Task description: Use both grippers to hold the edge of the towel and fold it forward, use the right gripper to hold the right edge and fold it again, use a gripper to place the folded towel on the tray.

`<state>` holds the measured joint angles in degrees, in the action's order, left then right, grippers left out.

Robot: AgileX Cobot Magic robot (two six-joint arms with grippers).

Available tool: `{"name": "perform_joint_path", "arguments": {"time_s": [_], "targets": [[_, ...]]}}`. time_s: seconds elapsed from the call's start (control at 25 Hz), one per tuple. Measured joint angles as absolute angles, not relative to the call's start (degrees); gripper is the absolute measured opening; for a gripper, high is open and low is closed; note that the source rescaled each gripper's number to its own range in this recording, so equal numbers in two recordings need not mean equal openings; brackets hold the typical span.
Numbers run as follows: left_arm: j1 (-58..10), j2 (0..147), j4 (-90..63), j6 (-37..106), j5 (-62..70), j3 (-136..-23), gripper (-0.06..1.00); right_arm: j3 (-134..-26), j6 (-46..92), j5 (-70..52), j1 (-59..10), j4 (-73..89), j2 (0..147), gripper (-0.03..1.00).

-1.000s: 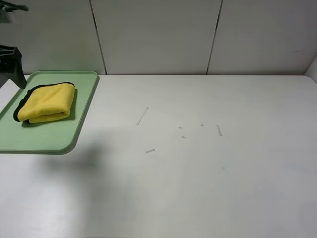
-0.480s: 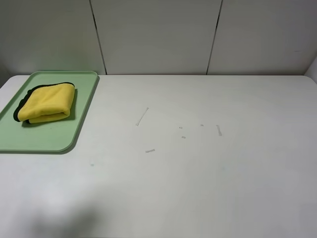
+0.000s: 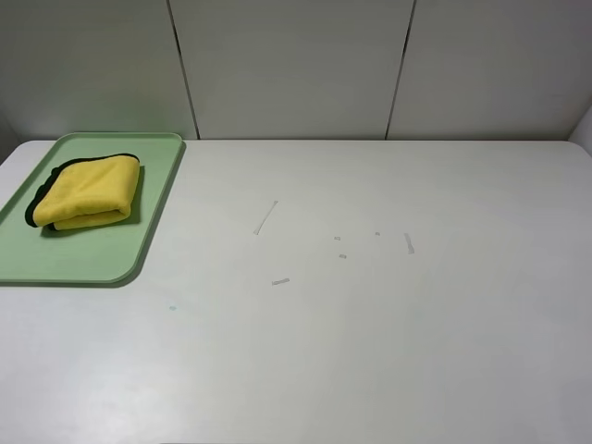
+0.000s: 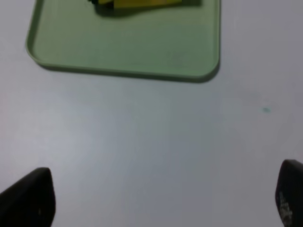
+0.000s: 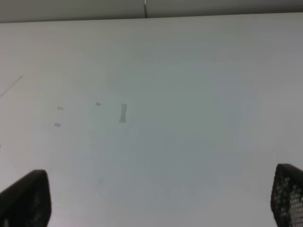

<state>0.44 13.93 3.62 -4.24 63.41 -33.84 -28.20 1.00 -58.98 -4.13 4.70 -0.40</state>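
Note:
The yellow towel lies folded on the pale green tray at the table's far left, its black edge showing on its left side. A strip of the towel and the tray also show in the left wrist view. No arm shows in the exterior view. My left gripper is open and empty over bare table on the near side of the tray, with one fingertip at each side of the view. My right gripper is open and empty over bare table, fingertips wide apart.
The white table carries a few small tape scraps near its middle, several also in the right wrist view. A grey panelled wall stands along the far edge.
The left arm, visible at the far left edge a second ago, has withdrawn out of the exterior view. Its shadow on the table has faded. The towel and tray have not moved.

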Motion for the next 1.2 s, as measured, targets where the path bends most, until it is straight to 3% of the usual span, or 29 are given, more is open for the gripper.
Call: {"name": "perform_joint_path", "arguments": {"time_s": [0.28, 1.2], "targets": [[0.4, -0.1, 3.6, -4.1, 67.5, -33.8, 0.92, -28.2, 1.0, -59.0, -4.1, 4.7, -0.4, 1.00], [0.4, -0.5, 3.7, 0.0, 61.6, -28.3, 0.91, -28.2, 1.0, -59.0, -4.1, 4.9, -0.4, 1.00]]}}
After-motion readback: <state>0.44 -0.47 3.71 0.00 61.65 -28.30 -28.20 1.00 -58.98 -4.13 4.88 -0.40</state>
